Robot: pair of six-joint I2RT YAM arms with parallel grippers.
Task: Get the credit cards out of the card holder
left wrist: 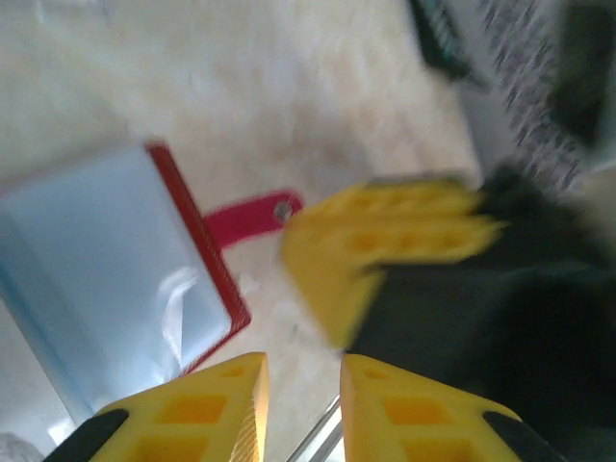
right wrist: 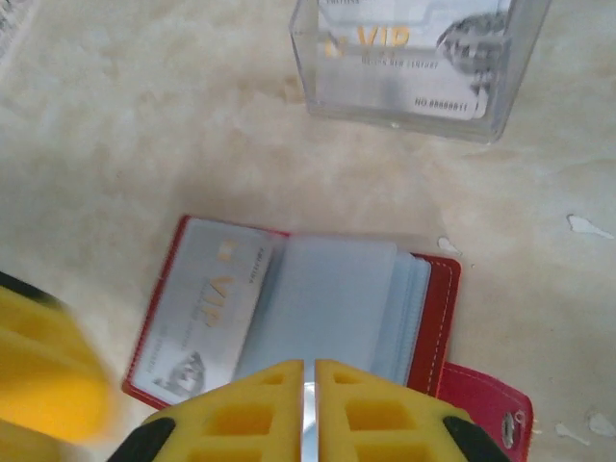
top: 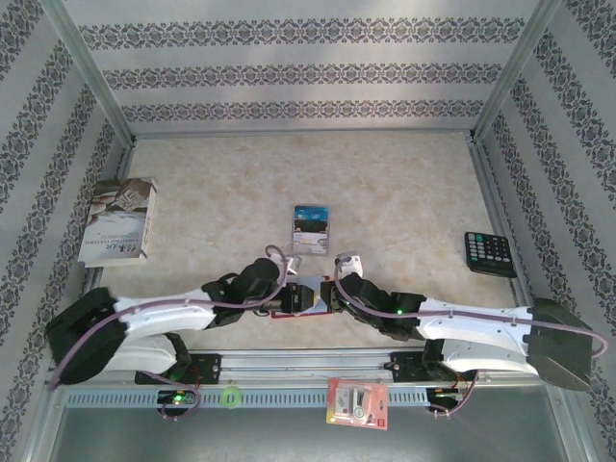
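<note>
The red card holder (right wrist: 435, 306) lies open on the table, a grey "VIP" credit card (right wrist: 197, 322) in its left pocket and pale blue pocket leaves in the middle. My right gripper (right wrist: 309, 385) stands over its near edge, jaws nearly shut and still closing, a thin pale sliver showing between them; I cannot tell whether that is a card or a pocket, or whether anything is held yet. My left gripper (left wrist: 303, 385) is open with nothing between its fingers, above the card holder (left wrist: 106, 260). From above, both grippers meet at the card holder (top: 309, 290). Another VIP credit card (right wrist: 409, 43) stands in the clear stand.
The clear plastic stand (top: 311, 228) is just beyond the card holder. A black calculator (top: 491, 252) lies at the right, a book (top: 120, 219) at the left. A red-and-white blister pack (top: 357, 402) and a green ring (top: 230, 396) rest on the near rail.
</note>
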